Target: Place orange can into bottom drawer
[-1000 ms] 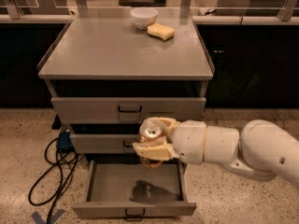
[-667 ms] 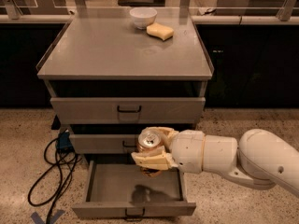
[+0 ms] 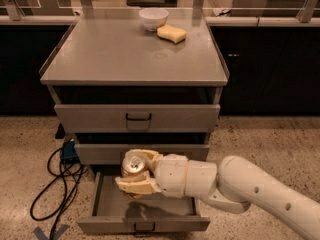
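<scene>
Clamps orange can [image 3: 133, 165] between both fingers of gripper [image 3: 129, 173], silver top facing up. Hangs over open bottom drawer [image 3: 165, 224], left of centre, before middle drawer [image 3: 97, 154].

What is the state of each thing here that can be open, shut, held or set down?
gripper: shut on the can, above the bottom drawer
can: held, not yet in the drawer
bottom drawer: pulled open
middle drawer: shut
top drawer: shut
bowl: upright on the cabinet top
sponge: lying flat beside the bowl
</scene>
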Controlling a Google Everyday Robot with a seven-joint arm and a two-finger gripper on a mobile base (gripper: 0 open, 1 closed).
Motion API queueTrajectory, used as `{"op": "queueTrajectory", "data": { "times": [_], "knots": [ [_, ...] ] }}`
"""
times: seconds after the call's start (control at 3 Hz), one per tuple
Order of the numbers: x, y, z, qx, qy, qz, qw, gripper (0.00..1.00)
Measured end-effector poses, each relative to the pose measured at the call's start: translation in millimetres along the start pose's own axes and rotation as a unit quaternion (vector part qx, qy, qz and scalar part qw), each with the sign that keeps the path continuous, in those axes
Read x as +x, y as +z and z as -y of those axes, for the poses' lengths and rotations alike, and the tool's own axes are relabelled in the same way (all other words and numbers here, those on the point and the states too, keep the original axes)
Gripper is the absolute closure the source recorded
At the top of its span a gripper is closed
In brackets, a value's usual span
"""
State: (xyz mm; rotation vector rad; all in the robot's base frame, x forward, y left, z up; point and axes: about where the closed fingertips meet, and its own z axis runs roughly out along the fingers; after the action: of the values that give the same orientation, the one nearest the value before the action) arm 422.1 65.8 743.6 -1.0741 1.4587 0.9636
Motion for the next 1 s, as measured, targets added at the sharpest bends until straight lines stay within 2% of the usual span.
{"op": "queueTrajectory", "data": {
  "times": [0.33, 0.67, 1.0],
  "knots": [
    [34.6, 61.5, 16.7, 0.005, -0.002, 0.018, 0.9998, 1.00],
    [46.7, 83.6, 27.1, 0.024, 0.009, 0.015, 0.9996, 1.00],
    [55.7, 77.0, 28.4, 0.038, 0.004, 0.004, 0.9993, 1.00]
  ]
}}
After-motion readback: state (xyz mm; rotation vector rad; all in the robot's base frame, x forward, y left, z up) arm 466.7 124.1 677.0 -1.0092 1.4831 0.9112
